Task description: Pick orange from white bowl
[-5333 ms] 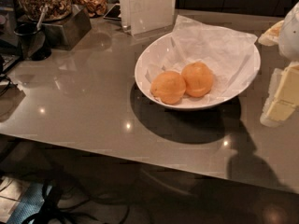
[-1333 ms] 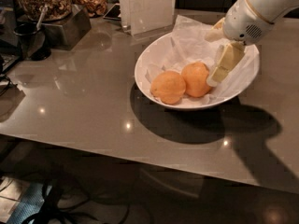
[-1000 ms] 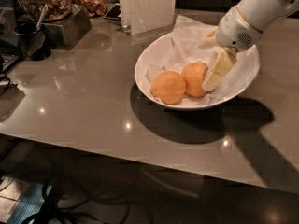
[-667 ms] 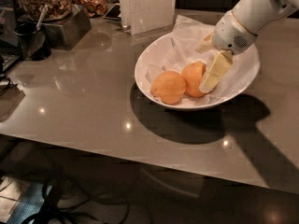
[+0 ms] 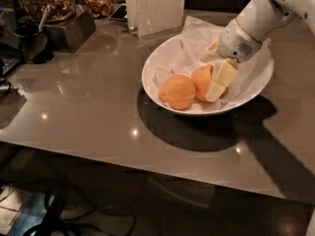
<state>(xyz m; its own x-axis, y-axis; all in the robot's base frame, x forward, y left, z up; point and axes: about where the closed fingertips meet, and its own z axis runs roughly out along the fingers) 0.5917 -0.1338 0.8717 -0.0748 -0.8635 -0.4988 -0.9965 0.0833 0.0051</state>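
The white bowl (image 5: 157, 68), lined with crumpled white paper, stands on the grey table right of centre. Two orange fruits lie in it. The orange (image 5: 200, 80) is the deeper-coloured one on the right. The paler, more oval fruit (image 5: 176, 92) lies against it on the left. My gripper (image 5: 210, 77) reaches down into the bowl from the upper right and is open. Its near cream finger (image 5: 221, 79) lies against the orange's right side. The far finger shows above the orange.
A white sign stands just behind the bowl. A metal box with a jar of snacks (image 5: 51, 14) and a dark cup (image 5: 30, 42) are at the back left. The table's front edge (image 5: 147, 168) runs across the lower part, with cables on the floor below.
My gripper has come in from the right, moved over the bowl and lowered left and down until its near finger rests beside the orange. The fruits have not moved.
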